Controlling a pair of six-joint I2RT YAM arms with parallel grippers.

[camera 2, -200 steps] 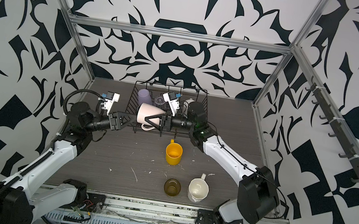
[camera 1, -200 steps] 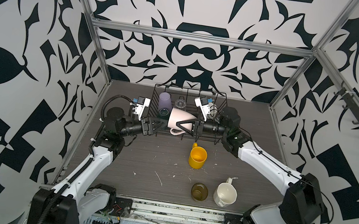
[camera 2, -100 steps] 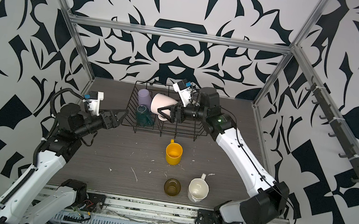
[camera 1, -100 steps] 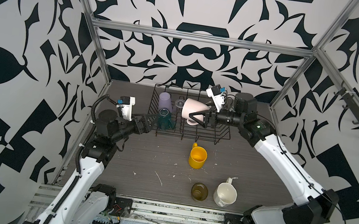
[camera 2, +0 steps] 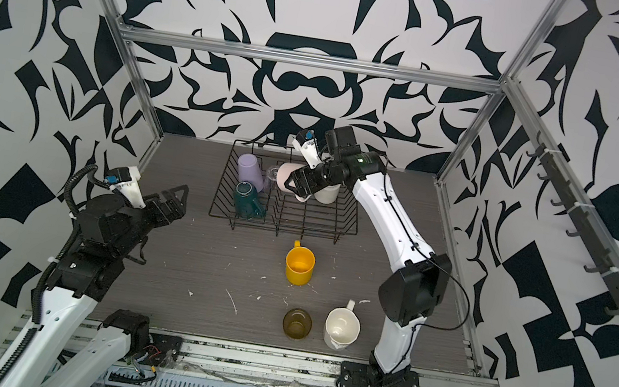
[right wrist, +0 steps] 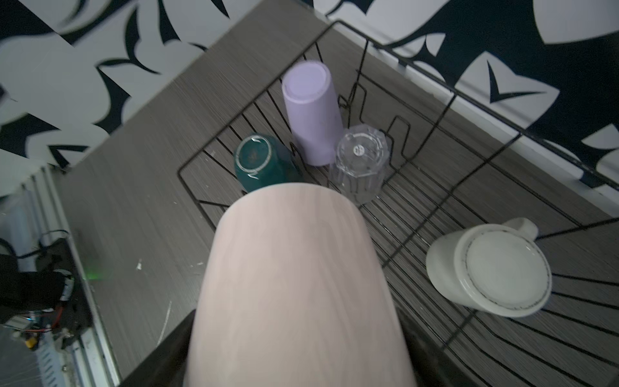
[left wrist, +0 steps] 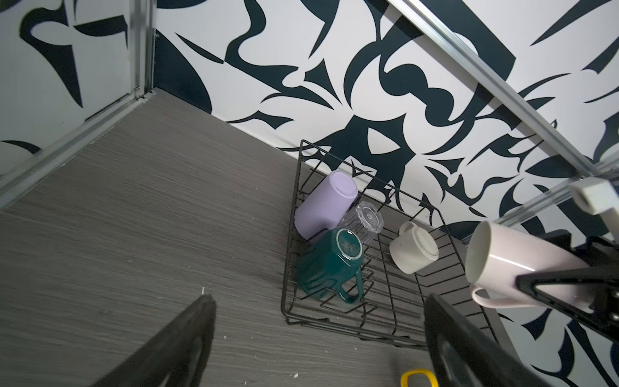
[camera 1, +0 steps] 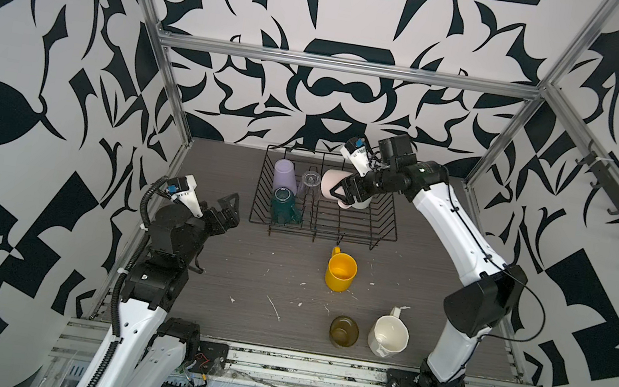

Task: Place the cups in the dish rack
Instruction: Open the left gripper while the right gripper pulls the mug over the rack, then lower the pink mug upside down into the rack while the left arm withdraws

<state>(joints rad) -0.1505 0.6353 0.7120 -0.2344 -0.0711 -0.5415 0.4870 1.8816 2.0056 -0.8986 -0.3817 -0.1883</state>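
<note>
My right gripper [camera 1: 345,194] is shut on the pale pink mug [camera 1: 329,183], which hangs on its side above the back of the black wire dish rack [camera 1: 321,231], mouth to the left and handle down. In the right wrist view the pink mug [right wrist: 294,284] fills the space between the jaws. A lilac tumbler [camera 1: 285,176], a clear glass [camera 1: 309,182], a dark green mug [camera 1: 284,207] and a white mug [camera 1: 361,202] stand upside down in the rack. My left gripper [camera 1: 232,207] is open and empty, left of the rack.
A yellow mug [camera 1: 341,272] stands upright on the table in front of the rack. Nearer the front edge stand an olive glass [camera 1: 343,330] and a cream mug [camera 1: 388,336]. Patterned walls and metal frame posts close in the table.
The left gripper let go of the pink mug, opened wide and drew back to the left. The right gripper carried the mug down and back over the rack.
</note>
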